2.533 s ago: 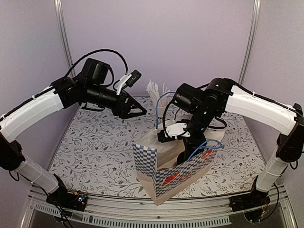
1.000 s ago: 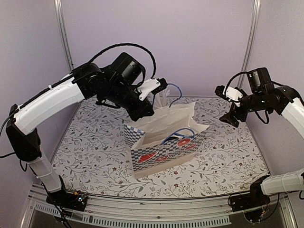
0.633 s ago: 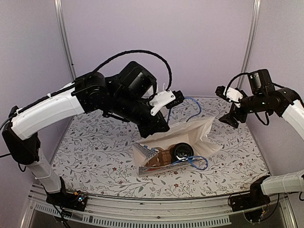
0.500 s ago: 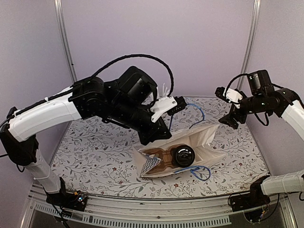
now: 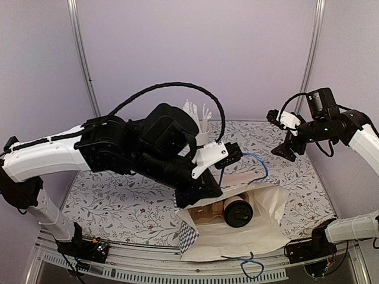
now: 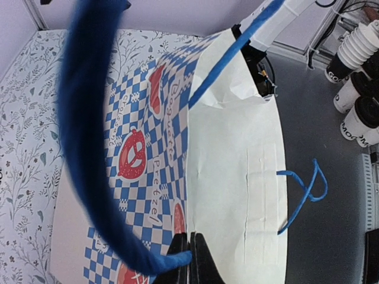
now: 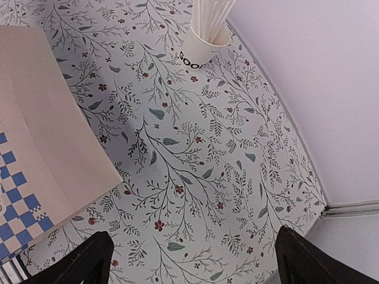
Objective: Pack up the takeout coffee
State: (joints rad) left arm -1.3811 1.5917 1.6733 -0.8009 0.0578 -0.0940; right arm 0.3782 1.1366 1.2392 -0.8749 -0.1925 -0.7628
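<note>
Leaning over, paper bag [image 5: 240, 244] holds takeout coffee [image 5: 238, 212] and brown carrier [image 5: 207, 215].

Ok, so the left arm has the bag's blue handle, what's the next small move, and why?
Probably raise the left pincer slowly up and back, to stand the bag upright. It is shut on the blue handle, while the bag lies tipped over near the front edge of the table with the takeout coffee on its side inside.

The paper bag [image 5: 237, 244] hid only part of the takeout coffee [image 5: 238, 214]; up close, the bag's blue handle [image 6: 83, 136] was a blur.
</note>
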